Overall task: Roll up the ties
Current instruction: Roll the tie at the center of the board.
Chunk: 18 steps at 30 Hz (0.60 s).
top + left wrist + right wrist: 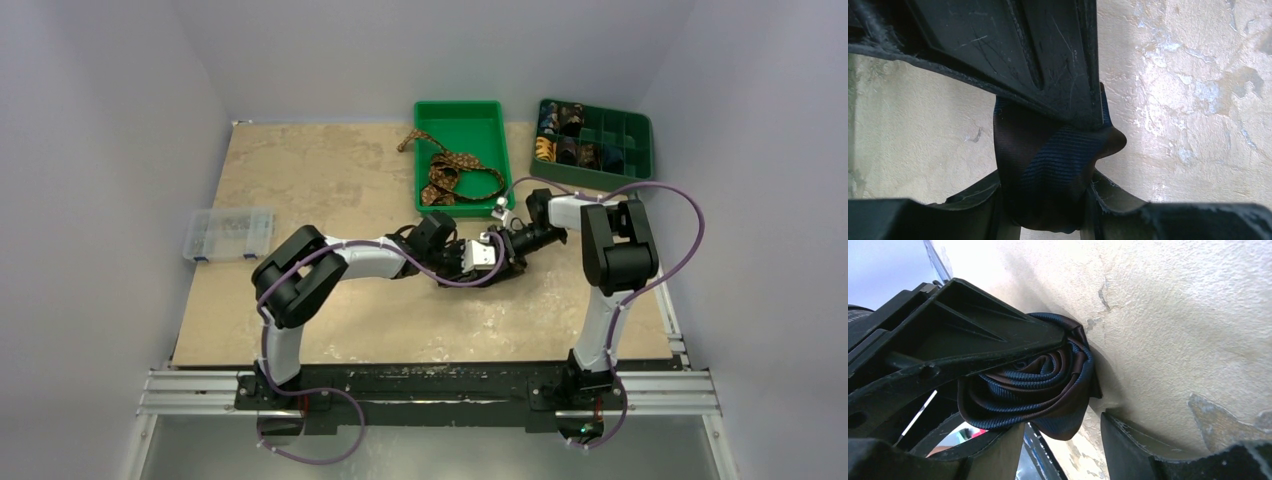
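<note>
The dark navy tie, with brown stripes, is rolled into a coil just above the tabletop at mid-table. My left gripper is shut on it, and the fabric bulges between its two fingers. My right gripper is open against the coil from the opposite side: one finger lies under the coil, the other stands apart, and a corner of the tie hangs in the gap. In the top view both grippers meet and hide most of the coil. The brown patterned tie lies unrolled, draped over the green tray.
The green tray stands at the back centre. A green compartment box with several rolled ties is at the back right. A clear plastic box sits at the mat's left edge.
</note>
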Each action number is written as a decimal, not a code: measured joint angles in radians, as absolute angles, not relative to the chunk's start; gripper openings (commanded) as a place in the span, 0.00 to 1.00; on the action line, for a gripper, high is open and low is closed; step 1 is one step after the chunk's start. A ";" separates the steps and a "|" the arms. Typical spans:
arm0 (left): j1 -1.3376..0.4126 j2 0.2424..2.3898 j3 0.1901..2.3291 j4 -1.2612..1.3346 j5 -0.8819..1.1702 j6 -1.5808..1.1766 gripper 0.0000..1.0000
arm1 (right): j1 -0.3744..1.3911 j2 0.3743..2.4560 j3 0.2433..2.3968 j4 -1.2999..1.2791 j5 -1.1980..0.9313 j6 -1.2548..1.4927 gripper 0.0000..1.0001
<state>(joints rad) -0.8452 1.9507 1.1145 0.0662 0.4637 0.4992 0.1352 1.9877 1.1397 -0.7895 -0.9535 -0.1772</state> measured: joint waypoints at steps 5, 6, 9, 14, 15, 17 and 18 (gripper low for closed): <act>-0.840 1.951 1.114 0.073 0.468 0.490 0.13 | 0.136 1.987 1.136 -0.772 -0.999 -0.173 0.69; -0.838 1.951 1.112 0.076 0.470 0.489 0.13 | 0.136 1.987 1.134 -0.765 -1.007 -0.173 0.69; -0.831 1.951 1.097 0.104 0.494 0.486 0.13 | 0.136 1.984 1.121 -0.740 -1.025 -0.162 0.67; -0.820 1.952 1.085 0.128 0.521 0.472 0.14 | 0.140 1.984 1.108 -0.699 -1.048 -0.133 0.55; -0.818 1.953 1.084 0.133 0.528 0.465 0.14 | 0.140 1.984 1.103 -0.688 -1.060 -0.124 0.52; -0.811 1.956 1.080 0.146 0.543 0.452 0.14 | 0.142 1.984 1.097 -0.669 -1.085 -0.106 0.52; -0.809 1.957 1.077 0.153 0.549 0.446 0.14 | 0.143 1.984 1.095 -0.664 -1.090 -0.100 0.52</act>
<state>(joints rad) -0.8089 1.9568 1.0767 0.1528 0.5488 0.4458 0.1432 1.9839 1.0950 -0.6636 -1.0901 -0.1001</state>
